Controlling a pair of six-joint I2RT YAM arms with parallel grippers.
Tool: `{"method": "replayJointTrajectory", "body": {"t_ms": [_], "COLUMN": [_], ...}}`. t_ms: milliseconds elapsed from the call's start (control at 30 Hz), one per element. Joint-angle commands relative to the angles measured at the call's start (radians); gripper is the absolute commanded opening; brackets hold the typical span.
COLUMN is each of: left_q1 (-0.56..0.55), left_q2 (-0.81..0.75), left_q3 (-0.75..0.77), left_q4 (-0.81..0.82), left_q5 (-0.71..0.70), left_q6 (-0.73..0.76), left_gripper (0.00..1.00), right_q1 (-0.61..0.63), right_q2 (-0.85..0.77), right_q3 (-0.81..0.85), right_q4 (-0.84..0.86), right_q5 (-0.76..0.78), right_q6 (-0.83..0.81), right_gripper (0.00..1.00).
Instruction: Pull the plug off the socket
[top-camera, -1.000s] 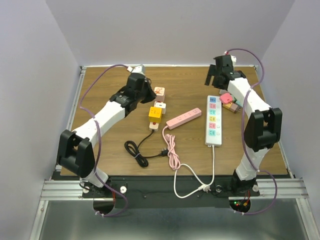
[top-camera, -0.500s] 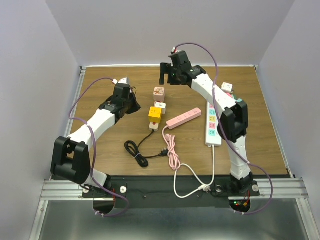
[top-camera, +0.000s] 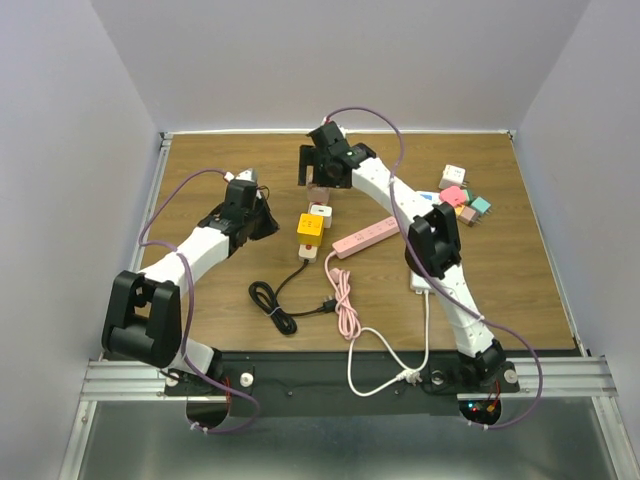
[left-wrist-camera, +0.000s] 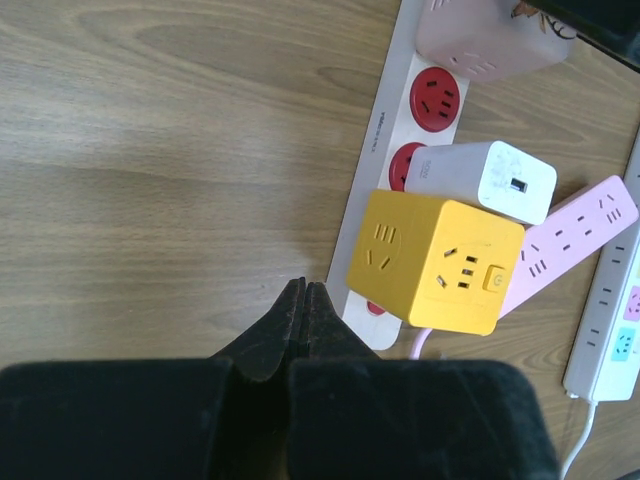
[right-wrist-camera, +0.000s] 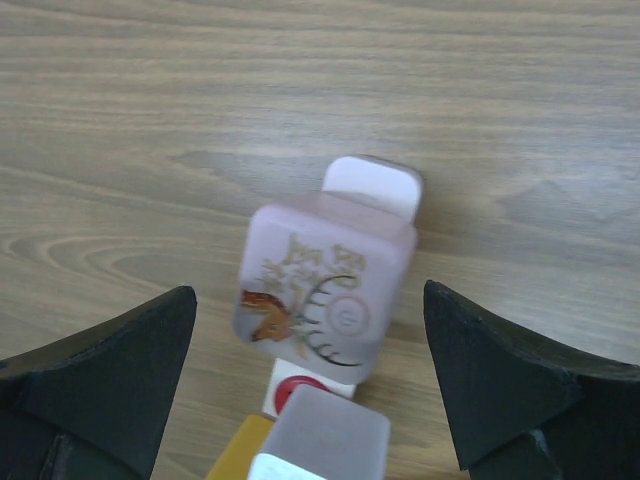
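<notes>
Starting with the largest, what is entered? (first clerk)

Item one: wooden table (top-camera: 520, 290). Item two: two arms. The left gripper (left-wrist-camera: 298, 310) has its fingers pressed together on nothing, the tips low beside the near end of the red-socket strip (left-wrist-camera: 383, 130). The right gripper (right-wrist-camera: 307, 292) has its jaws spread wide, nothing between them gripped. (second clerk)

And the strips? (first clerk)

Three. A white power strip with coloured sockets (left-wrist-camera: 603, 345), largely hidden under the right arm in the top view. A pink power strip (top-camera: 365, 237), lying at a slant between that one and the red-socket strip. The red-socket strip itself, white, carries three blocks in a row. (second clerk)

Then the cord and the blocks? (first clerk)

A coiled black cord (top-camera: 272, 300) lies on the wood in front of the strips. On the red-socket strip: yellow cube socket (left-wrist-camera: 435, 262) at the near end, white adapter (left-wrist-camera: 480, 180) just behind it, and the pink cube plug (right-wrist-camera: 320, 300), deer drawing on top, seated at the far end. (second clerk)

Where does the plug stand to the gripper? (first clerk)

Directly under the right gripper, one finger to each side, both apart from it. Last item: small coloured cubes (top-camera: 460, 195), clustered at the right, well apart. (second clerk)
</notes>
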Motion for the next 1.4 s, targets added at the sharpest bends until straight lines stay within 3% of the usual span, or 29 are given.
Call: {"method": "replayJointTrajectory", "body": {"t_ms": [0, 300, 433, 467, 533, 567, 600, 833, 867, 967, 1200, 1367], "left_q1": [0.002, 0.002, 0.002, 0.002, 0.002, 0.002, 0.002, 0.002, 0.002, 0.002, -0.031, -0.077], "left_q2": [0.006, 0.027, 0.040, 0.041, 0.046, 0.050, 0.055, 0.115, 0.141, 0.181, 0.280, 0.349], "left_q3": [-0.028, -0.056, -0.053, -0.053, -0.048, -0.042, -0.036, 0.057, 0.071, 0.084, 0.119, 0.157], "left_q4": [0.061, 0.098, 0.100, 0.101, 0.108, 0.114, 0.112, 0.167, 0.193, 0.273, 0.400, 0.410], "left_q5": [0.022, 0.048, 0.054, 0.056, 0.056, 0.059, 0.057, 0.111, 0.141, 0.221, 0.385, 0.412], "left_q6": [0.012, 0.003, 0.008, 0.009, 0.014, 0.020, 0.026, 0.089, 0.093, 0.091, 0.072, 0.101], "left_gripper": [0.00, 0.00, 0.00, 0.00, 0.00, 0.00, 0.00, 0.00, 0.03, 0.15, 0.45, 0.50], "right_q1": [0.027, 0.030, 0.021, 0.018, 0.009, 0.006, 0.003, -0.071, -0.094, -0.112, -0.112, -0.112], "right_q2": [0.043, 0.122, 0.112, 0.108, 0.091, 0.068, 0.050, -0.153, -0.191, -0.201, -0.174, -0.164], "right_q3": [0.090, 0.093, 0.087, 0.086, 0.069, 0.055, 0.038, -0.281, -0.375, -0.425, -0.439, -0.433], "right_q4": [0.003, -0.070, -0.069, -0.069, -0.063, -0.054, -0.043, 0.228, 0.267, 0.324, 0.342, 0.345], "right_q5": [0.002, 0.064, 0.071, 0.065, 0.068, 0.062, 0.048, -0.296, -0.391, -0.529, -0.651, -0.645], "right_q6": [0.056, 0.094, 0.087, 0.085, 0.077, 0.056, 0.038, -0.081, -0.062, -0.076, -0.061, -0.045], "right_gripper": [1.00, 0.97, 0.68, 0.44, 0.22, 0.06, 0.00, 0.00, 0.00, 0.00, 0.00, 0.00]}}
